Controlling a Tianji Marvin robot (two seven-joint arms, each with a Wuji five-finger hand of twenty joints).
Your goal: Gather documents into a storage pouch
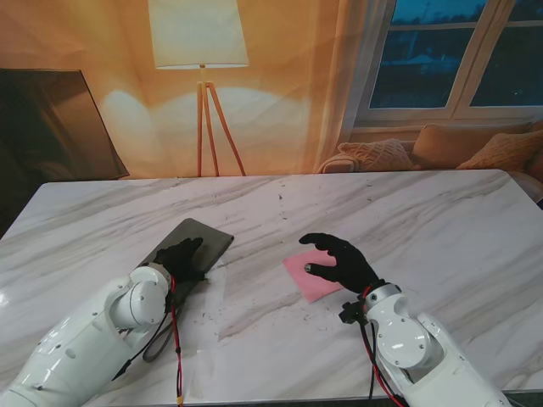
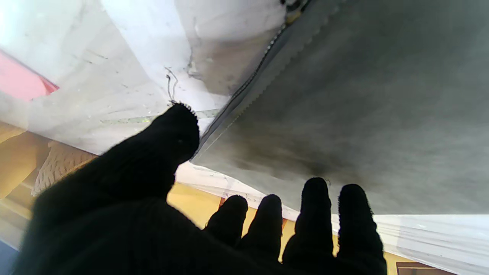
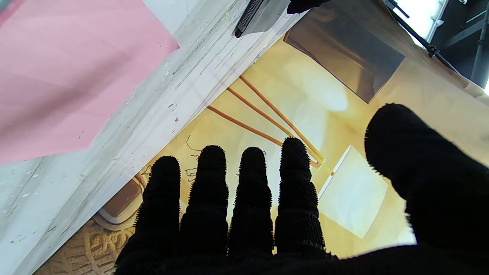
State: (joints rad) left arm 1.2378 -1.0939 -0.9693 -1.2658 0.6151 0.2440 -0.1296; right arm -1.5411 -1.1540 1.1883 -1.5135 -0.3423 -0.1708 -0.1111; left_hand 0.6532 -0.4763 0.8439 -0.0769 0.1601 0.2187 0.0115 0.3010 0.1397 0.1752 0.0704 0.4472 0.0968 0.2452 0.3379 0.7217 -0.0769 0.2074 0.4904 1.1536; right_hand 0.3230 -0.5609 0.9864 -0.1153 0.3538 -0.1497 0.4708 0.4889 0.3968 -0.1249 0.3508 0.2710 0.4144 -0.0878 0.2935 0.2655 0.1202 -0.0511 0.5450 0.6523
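White marble table (image 1: 441, 220), warm lamp-lit room behind. Left hand (image 1: 182, 257) flat, fingers spread on grey fabric zip pouch (image 1: 208, 240); right hand (image 1: 341, 259) open, hovering over pink paper sheet (image 1: 307, 275). Probably pickup stage, needs pinching next.

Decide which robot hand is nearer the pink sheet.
Right. The right hand hovers over the pink sheet; the left hand is off to its left, over the grey pouch.

**Three views, one shared tabletop**

The white marble table (image 1: 356, 203) is seen steeply from the stand. Each wrist camera is held close above it, inverted. The flat pink paper sheet (image 1: 310, 275), toward four o'clock, is shared by all three.
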